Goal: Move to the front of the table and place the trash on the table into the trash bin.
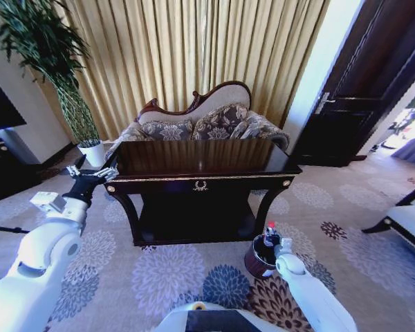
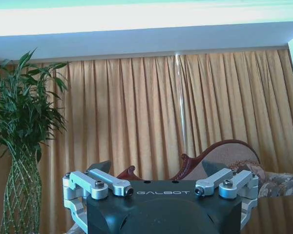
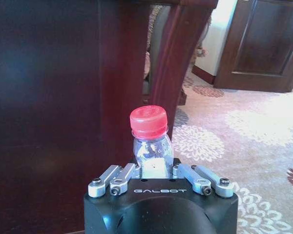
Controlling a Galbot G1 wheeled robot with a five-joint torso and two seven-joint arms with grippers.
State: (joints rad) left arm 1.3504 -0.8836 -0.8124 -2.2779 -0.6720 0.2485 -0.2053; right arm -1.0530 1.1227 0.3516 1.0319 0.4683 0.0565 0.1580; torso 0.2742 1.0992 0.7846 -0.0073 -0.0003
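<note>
I am holding my right pincer (image 1: 270,241) low, just in front of the table's (image 1: 202,181) right front leg, and it is clenching the bottle (image 3: 151,144) around its clear body; the red cap is standing upright above my fingers (image 3: 118,176) in the right wrist view. From the head view the bottle (image 1: 270,232) is sitting right over the trash bin (image 1: 258,259), which is standing on the flowered carpet (image 1: 167,273) just beside that same leg, at the table's front right corner. In the right wrist view the dark curved leg is rising just behind the bottle, with carpet spreading past it

I am keeping my left arm raised at the table's front left corner, with my left pincer (image 1: 99,174) hovering well above the level of the tabletop edge, near that corner. In the left wrist view my left pincer (image 2: 161,186) is standing released, its fingers (image 2: 101,182) spread wide with nothing between them

The tabletop itself is showing as a glossy dark surface with the gold emblem centred on the front rail, and the lower shelf is lying in shadow beneath it. Behind the table a patterned sofa (image 1: 200,124) is standing close against its far edge. Off the table's far left corner a tall green plant (image 1: 55,69) is growing from a white pot (image 1: 93,153), and golden curtains (image 1: 194,55) are hanging behind the sofa. A dark wooden door (image 1: 360,97) is standing well beyond the table's right end
</note>
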